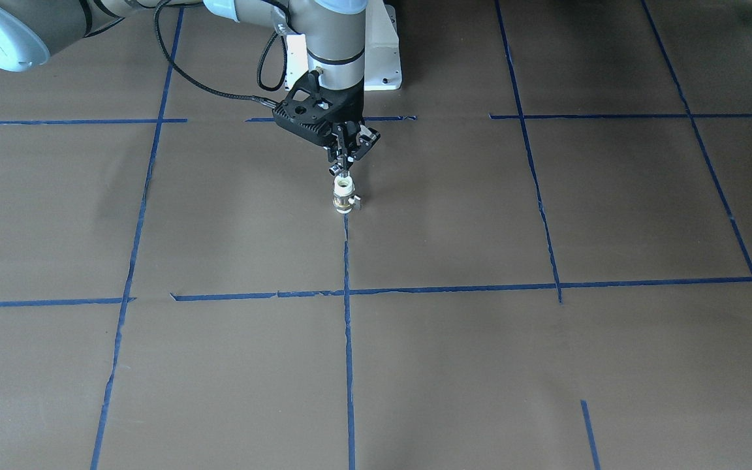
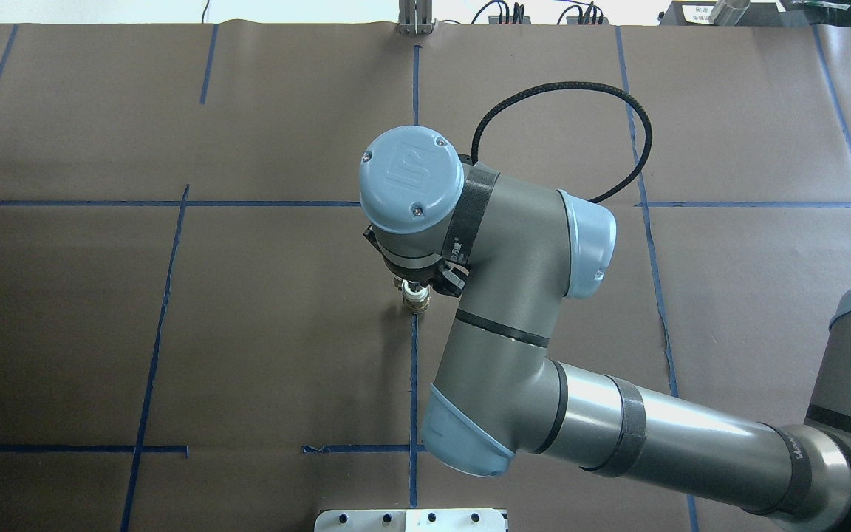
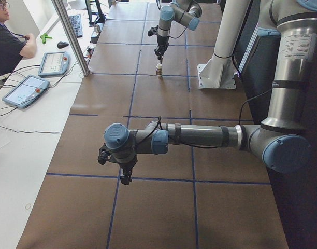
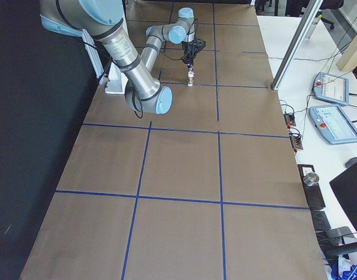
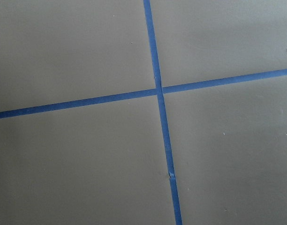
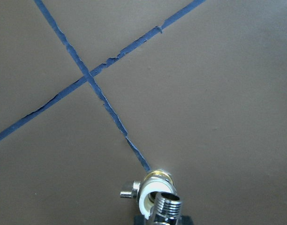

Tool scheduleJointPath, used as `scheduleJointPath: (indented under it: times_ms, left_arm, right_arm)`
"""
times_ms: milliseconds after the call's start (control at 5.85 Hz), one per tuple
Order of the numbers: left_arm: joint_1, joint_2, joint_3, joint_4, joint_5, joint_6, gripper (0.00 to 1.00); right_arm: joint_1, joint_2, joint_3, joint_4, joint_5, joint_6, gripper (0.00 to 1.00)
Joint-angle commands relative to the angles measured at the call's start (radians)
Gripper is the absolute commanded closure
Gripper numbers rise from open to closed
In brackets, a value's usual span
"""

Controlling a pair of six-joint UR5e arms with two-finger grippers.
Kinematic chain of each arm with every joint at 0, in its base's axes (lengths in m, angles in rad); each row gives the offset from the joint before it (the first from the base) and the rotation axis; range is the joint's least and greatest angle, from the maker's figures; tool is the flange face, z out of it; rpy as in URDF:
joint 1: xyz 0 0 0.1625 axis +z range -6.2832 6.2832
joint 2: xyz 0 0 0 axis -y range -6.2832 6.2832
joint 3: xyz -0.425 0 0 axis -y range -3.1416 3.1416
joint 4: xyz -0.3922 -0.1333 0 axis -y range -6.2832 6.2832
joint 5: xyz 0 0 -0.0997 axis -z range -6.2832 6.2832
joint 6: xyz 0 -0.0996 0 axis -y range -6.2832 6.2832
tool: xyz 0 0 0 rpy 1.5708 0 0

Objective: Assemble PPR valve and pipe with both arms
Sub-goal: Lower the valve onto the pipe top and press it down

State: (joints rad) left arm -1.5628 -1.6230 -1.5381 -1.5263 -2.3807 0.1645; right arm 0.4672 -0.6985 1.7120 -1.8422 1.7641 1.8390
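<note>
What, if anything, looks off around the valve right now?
Nothing with the parts: the PPR valve stands upright, the pipe in the right gripper directly over it. Only the blue tape is ragged and torn at the crossing beyond.

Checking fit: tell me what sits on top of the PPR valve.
The chrome pipe, held by the right gripper, sits over the white top end of the PPR valve. Its seating depth is hidden.

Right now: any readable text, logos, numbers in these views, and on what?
Nothing reads clearly.
Embossed logo, joint cap on the right arm: letters not legible.
White print, black strap on that arm: blurred.
White label on the left arm: too small.
Pendant screens: too small.
</note>
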Motion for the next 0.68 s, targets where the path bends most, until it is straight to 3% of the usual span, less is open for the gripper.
scheduleJointPath:
  times_ms: [0,513]
  left_arm:
    - [0.001,-0.002,0.001,0.0,0.0,0.0,0.0]
    - [0.001,-0.002,0.004,0.0,0.0,-0.002,0.0]
  right_arm:
    - [-0.001,0.001,-0.011,0.001,-0.006,-0.001,1.0]
    - [-0.016,-0.004,-0.009,0.003,-0.006,-0.001,1.0]
